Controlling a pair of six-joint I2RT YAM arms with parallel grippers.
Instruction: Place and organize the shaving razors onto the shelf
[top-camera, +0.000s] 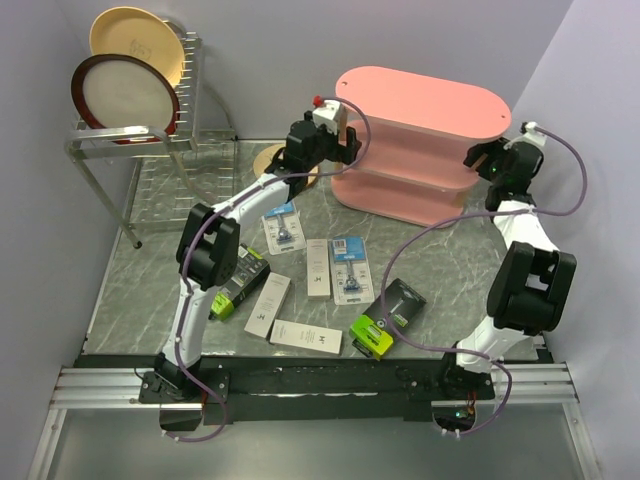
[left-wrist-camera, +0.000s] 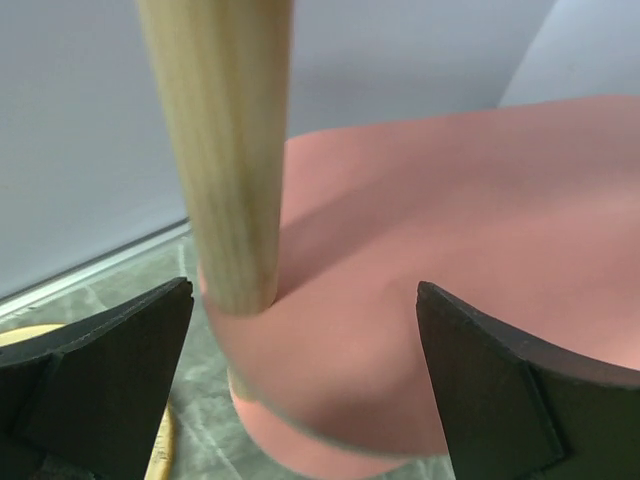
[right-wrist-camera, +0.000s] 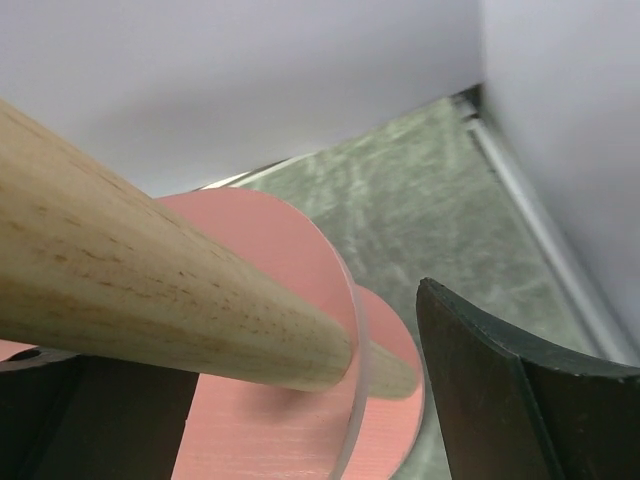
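All seven razors (top-camera: 349, 268) lay flat on the table (top-camera: 150, 260), scattered between the two arm bases and well apart from the shelf (top-camera: 420, 100), so none was shelved yet. The shelf stood at the back right, and its top board was bare. What showed of the lower boards was bare too, though part of them was hidden. Your left gripper (top-camera: 340, 140) sat at the shelf's left end with its jaws wide apart around the left post (left-wrist-camera: 225, 150), holding nothing. Your right gripper (top-camera: 485, 158) was at the other end, jaws apart with the right post (right-wrist-camera: 150, 300) lying between them, and I could not tell whether one finger touched it. The risk, as I judged it, was the shelf itself. Had you closed on a post and pulled unevenly, it could have skidded or tipped. Over at the far left, the rack (top-camera: 150, 150) held two plates (top-camera: 125, 95).
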